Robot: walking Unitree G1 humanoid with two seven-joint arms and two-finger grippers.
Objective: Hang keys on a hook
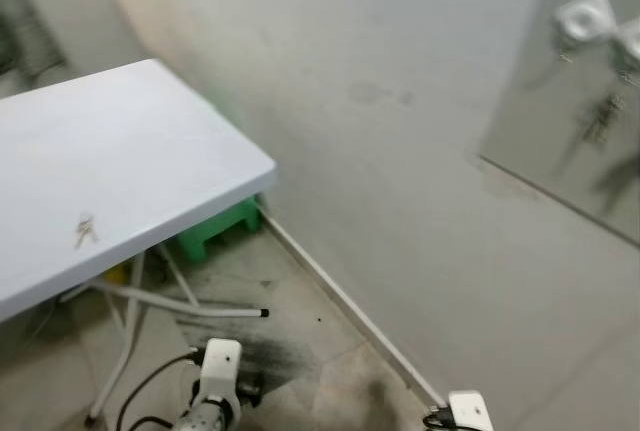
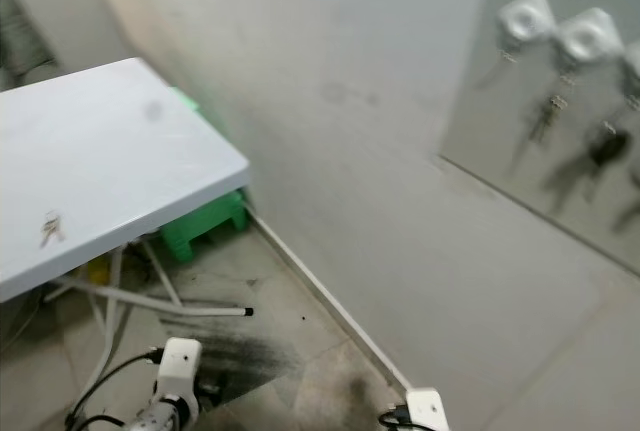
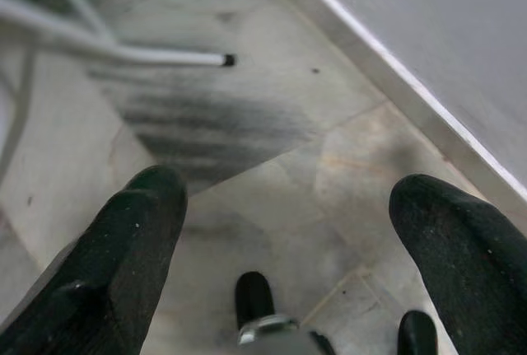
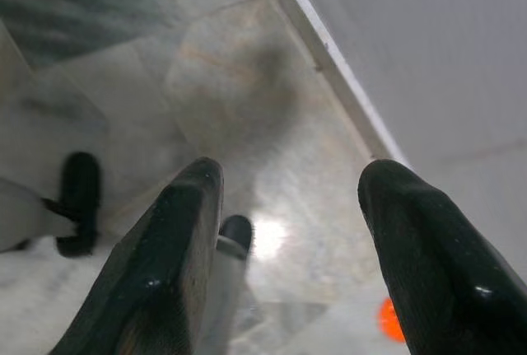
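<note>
A small bunch of keys (image 1: 85, 230) lies on the white folding table (image 1: 150, 141) at the left. White hooks (image 2: 527, 19) sit on a grey panel on the wall at the upper right, and some keys (image 2: 547, 116) hang below them. Both arms hang well above the floor. My left gripper (image 3: 288, 231) is open over the tiled floor, nothing between its fingers. My right gripper (image 4: 288, 223) is open too, over the floor near the skirting board.
A green plastic stool (image 1: 215, 229) stands under the table against the wall. The table's white tube legs (image 1: 190, 306) reach out over the floor. A dark smudge (image 3: 206, 124) marks the tiles. The grey wall (image 1: 400, 151) runs diagonally to the right.
</note>
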